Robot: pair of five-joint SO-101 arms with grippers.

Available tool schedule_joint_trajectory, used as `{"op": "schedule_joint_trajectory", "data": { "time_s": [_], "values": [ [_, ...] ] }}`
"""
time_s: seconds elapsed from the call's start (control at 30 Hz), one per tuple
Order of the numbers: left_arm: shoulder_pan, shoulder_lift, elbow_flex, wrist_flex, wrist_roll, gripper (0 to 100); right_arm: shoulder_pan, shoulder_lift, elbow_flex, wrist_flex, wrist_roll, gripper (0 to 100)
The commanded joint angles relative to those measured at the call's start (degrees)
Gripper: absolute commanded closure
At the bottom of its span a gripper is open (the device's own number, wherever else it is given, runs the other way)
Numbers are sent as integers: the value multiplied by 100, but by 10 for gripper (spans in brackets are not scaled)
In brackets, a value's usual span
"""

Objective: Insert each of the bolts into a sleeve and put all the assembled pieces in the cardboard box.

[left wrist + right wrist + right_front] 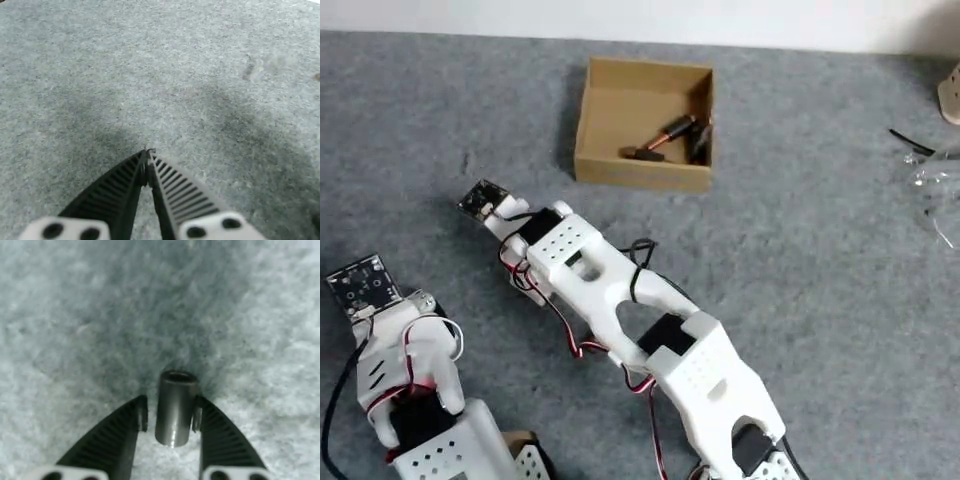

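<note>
- Nearest the lens in the high view, and the biggest thing there, is the right arm [650, 320]. It stretches out diagonally over the grey felt table [820, 250] toward the near left corner of the cardboard box [645, 172].
- Left arm [405, 370]: folded up at the table's near left, well apart from the box.
- Cardboard box: open-topped, at the far middle of the table. It already holds assembled pieces [665, 135], dark and copper-coloured, lying toward one end.
- Right gripper [170, 412]: its jaws stand on either side of the sleeve [175, 405] and, as far as I can judge, are still closing on it across its width. One pad looks pressed to the metal, while a thin gap on the other side shows no contact there yet.
- Left gripper [147, 155]: jaws pressed together with nothing between them, tips low over bare felt.
- Sleeve: directly between the right jaws, so the right arm is plainly the nearer one. Its long axis seems to run roughly upright, crosswise to the closing jaws, with the open mouth on top. A bolt would have to travel down that axis into the mouth, which I take to be the relation the next move depends on.
- Its look: a short, plain grey metal tube with a dull sheen. It has a dark round bore at the upper end and a bright glint near the lower rim (smooth enough, I would guess, to twist in a loose grip).
</note>
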Motion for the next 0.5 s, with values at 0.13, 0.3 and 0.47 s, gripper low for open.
{"op": "schedule_joint_trajectory", "data": {
  "time_s": [0.13,0.3,0.47],
  "values": [
    [-22,-48,-48,-79,18,992,101,136,-66,-110,-9,980],
    [-22,-48,-48,-79,18,992,215,92,-66,-110,0,993],
    [-22,-48,-48,-79,18,992,374,-470,-75,127,-35,993]
  ]
}}
